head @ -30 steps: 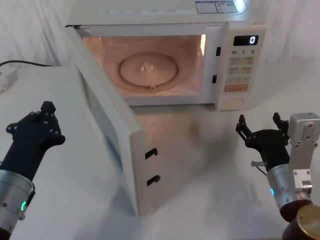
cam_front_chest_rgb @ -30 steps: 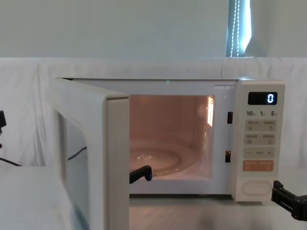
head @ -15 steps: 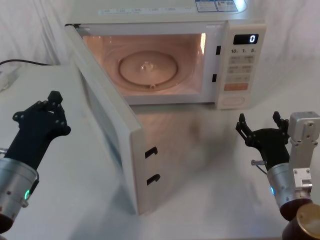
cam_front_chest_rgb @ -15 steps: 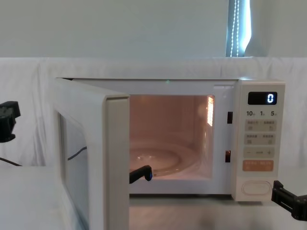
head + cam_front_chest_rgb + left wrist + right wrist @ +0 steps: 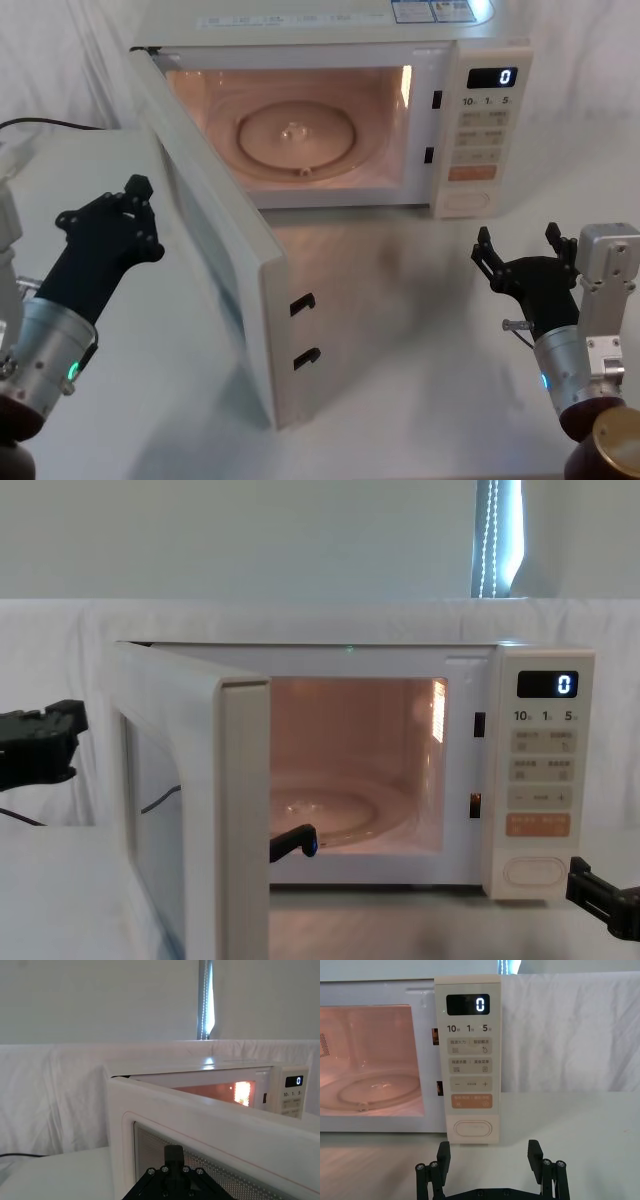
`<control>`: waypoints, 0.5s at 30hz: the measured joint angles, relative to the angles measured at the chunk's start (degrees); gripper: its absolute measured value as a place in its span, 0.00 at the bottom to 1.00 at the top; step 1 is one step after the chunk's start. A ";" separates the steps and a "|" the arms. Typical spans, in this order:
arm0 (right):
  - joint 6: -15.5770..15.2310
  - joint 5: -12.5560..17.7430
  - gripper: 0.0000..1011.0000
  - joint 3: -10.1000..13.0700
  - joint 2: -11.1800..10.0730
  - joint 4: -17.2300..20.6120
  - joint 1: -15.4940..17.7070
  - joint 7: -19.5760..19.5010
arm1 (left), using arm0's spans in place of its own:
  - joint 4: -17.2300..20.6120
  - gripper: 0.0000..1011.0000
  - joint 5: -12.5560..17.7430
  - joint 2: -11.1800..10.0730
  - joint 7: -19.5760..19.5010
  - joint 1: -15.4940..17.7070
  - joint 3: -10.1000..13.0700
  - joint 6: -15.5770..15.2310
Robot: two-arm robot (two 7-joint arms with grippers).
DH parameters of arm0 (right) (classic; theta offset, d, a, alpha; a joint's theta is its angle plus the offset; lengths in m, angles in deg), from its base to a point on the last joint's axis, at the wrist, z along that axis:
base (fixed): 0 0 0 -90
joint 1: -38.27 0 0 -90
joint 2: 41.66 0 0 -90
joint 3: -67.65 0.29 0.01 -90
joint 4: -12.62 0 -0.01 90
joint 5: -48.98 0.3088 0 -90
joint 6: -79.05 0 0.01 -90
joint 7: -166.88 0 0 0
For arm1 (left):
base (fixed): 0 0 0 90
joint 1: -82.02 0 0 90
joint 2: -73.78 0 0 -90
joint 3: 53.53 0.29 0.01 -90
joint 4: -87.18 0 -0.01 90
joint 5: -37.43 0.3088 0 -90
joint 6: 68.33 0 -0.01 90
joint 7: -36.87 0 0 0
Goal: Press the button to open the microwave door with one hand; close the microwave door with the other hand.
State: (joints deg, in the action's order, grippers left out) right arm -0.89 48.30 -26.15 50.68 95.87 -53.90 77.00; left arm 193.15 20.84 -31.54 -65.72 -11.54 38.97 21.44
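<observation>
White-draped table point(image 5: 420, 300), cream microwave point(image 5: 330, 60) standing on it, black cable point(image 5: 50, 125) at left

one microwave point(image 5: 330, 100), two grippers point(image 5: 112, 222) point(image 5: 524, 262)

— What colours show?
— The door point(image 5: 215, 270) is cream with a thin pink outline round a dark, dotted window point(image 5: 210, 1170). The cavity point(image 5: 300, 120) glows pinkish-orange.
— And the keypad?
— The button point(image 5: 472, 1128) is cream; the key point(image 5: 471, 1101) above is orange. Both grippers, left point(image 5: 135, 205) and right point(image 5: 490, 1157), are black
</observation>
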 joint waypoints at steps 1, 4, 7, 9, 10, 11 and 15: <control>0.00 0.00 0.99 0.00 0.00 0.00 0.00 0.00 | 0.00 0.00 0.00 0.00 0.00 0.00 0.00 0.00; 0.00 0.00 0.99 0.00 0.00 0.00 0.00 0.00 | -1.07 0.00 0.40 -0.17 -0.09 1.22 0.82 0.32; 0.00 0.00 0.99 0.00 0.00 0.00 0.00 0.00 | -1.81 0.00 0.49 -0.26 -0.39 2.28 1.54 0.39; 0.00 0.00 0.99 0.00 0.00 0.00 0.00 0.00 | -2.16 0.00 0.43 -0.27 -0.62 2.77 1.94 0.37; 0.00 0.00 0.99 0.00 0.00 0.00 0.00 0.00 | -2.37 0.00 0.41 -0.28 -0.75 3.02 2.14 0.37; 0.00 0.00 0.99 0.00 0.00 0.00 0.00 0.00 | -2.82 0.00 0.37 -0.29 -0.98 3.61 2.59 0.38; 0.00 0.00 0.99 -0.01 0.00 0.00 0.01 0.00 | -4.04 0.00 0.46 -0.23 -1.27 5.03 3.81 0.69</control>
State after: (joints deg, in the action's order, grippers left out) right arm -0.89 48.30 -26.16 50.68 95.87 -53.89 77.00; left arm 189.11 21.30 -31.78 -66.99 -6.51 42.78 22.13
